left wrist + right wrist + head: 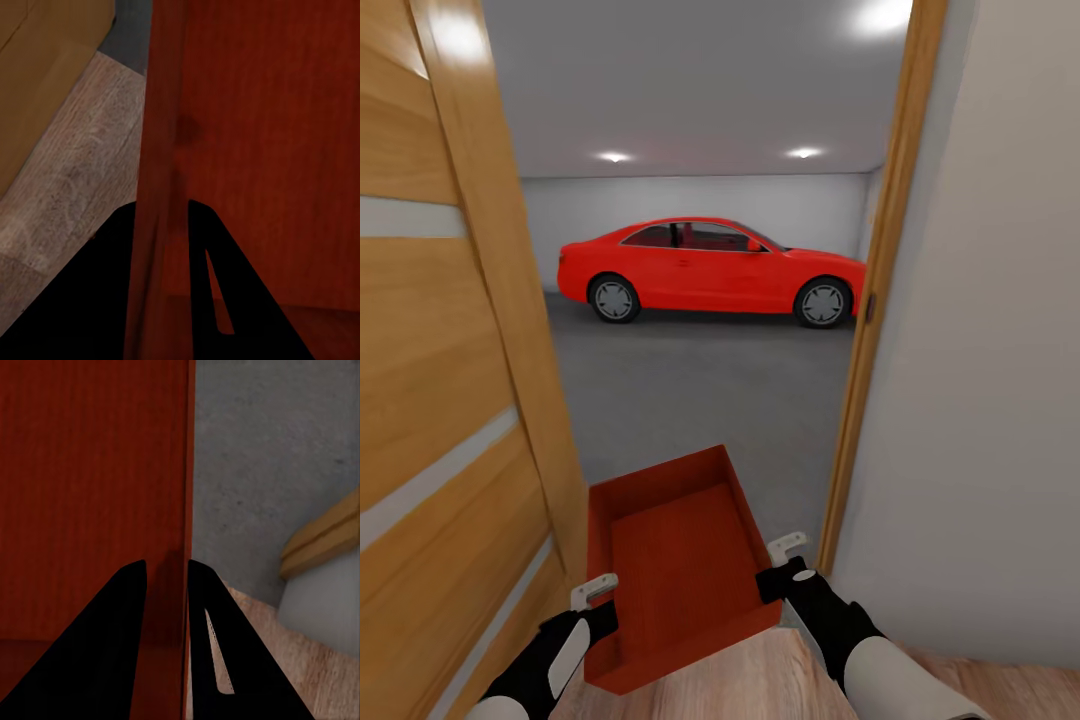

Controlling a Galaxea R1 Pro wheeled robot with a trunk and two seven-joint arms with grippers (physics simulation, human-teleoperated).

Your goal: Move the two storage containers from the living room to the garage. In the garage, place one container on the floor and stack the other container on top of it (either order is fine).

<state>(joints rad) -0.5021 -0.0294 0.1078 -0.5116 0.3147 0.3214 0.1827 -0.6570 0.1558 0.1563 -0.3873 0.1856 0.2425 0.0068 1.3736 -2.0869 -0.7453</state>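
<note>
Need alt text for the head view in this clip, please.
Both grippers, left and right, carry a shallow orange-red open-top bin by its side walls through a wooden doorway. Ahead lies a grey concrete floor with a parked red car.

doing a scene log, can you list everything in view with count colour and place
storage container: 1, orange-red, open top, held at the doorway between both grippers, over the edge of the wood floor
car: 1, red, parked side-on at the far garage wall
door: 1, wood with pale slats, open at the left
door frame: 1, wood, right of the opening
garage floor: grey concrete, beyond the threshold
wood-plank floor: light, under the robot
wall: pale, at the right
ceiling spotlights: at least 3, white, lit
left gripper: 1, black and white, clamped on the container's left wall
right gripper: 1, black and white, clamped on its right wall
</note>
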